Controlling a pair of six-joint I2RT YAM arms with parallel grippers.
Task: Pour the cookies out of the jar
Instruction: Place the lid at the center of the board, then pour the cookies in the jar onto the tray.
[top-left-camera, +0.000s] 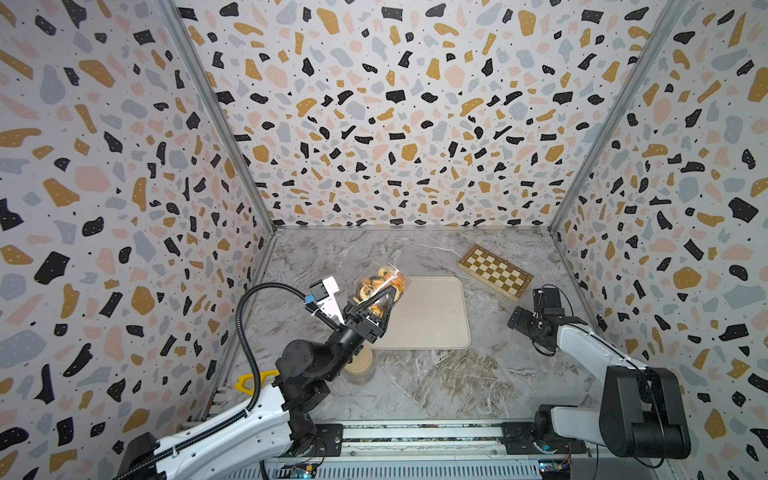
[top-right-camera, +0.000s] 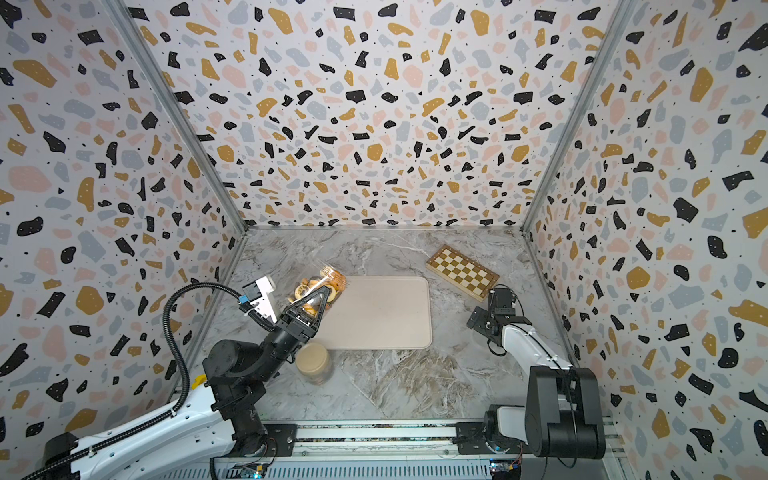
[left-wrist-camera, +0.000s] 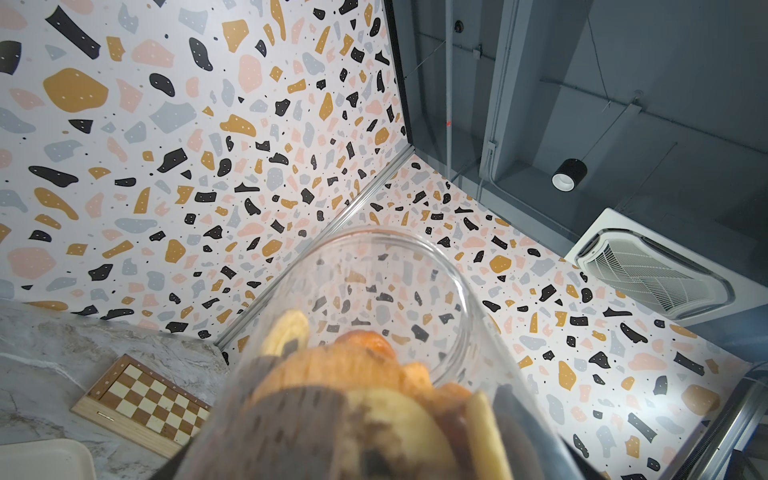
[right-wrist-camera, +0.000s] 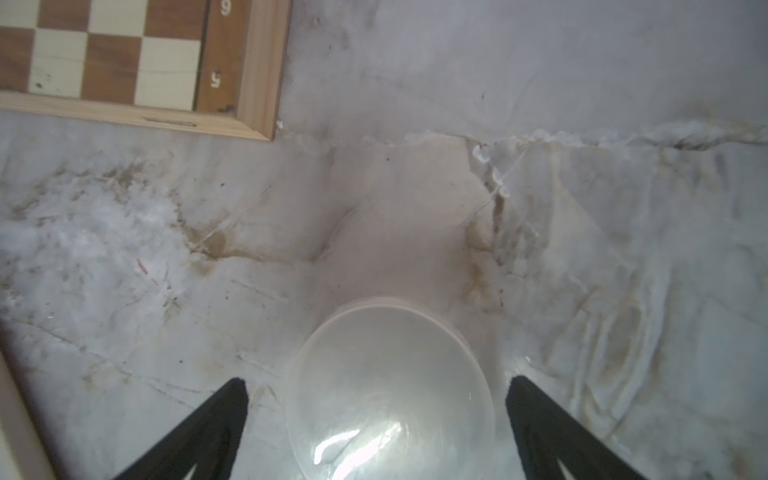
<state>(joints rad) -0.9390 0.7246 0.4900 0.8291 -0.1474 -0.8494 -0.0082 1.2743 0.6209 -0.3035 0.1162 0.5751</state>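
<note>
My left gripper (top-left-camera: 380, 300) is shut on a clear jar (top-left-camera: 381, 282), lifted and tilted by the left edge of a beige tray (top-left-camera: 436, 320). The cookies (top-left-camera: 374, 287), golden and dark brown, are all inside it. In the left wrist view the jar (left-wrist-camera: 374, 291) fills the lower middle, its lidless mouth pointing away, with cookies (left-wrist-camera: 353, 395) piled at the near end. The tray is bare. In the right wrist view my right gripper (right-wrist-camera: 376, 380) stands open over the marble, and a clear lid (right-wrist-camera: 390, 399) lies between its fingers, touching neither.
A wooden chessboard (top-left-camera: 494, 272) lies at the back right, close to the right arm. A second jar with a beige lid (top-right-camera: 313, 361) stands in front of the tray beside the left arm. Patterned walls close in three sides, and a rail runs along the front.
</note>
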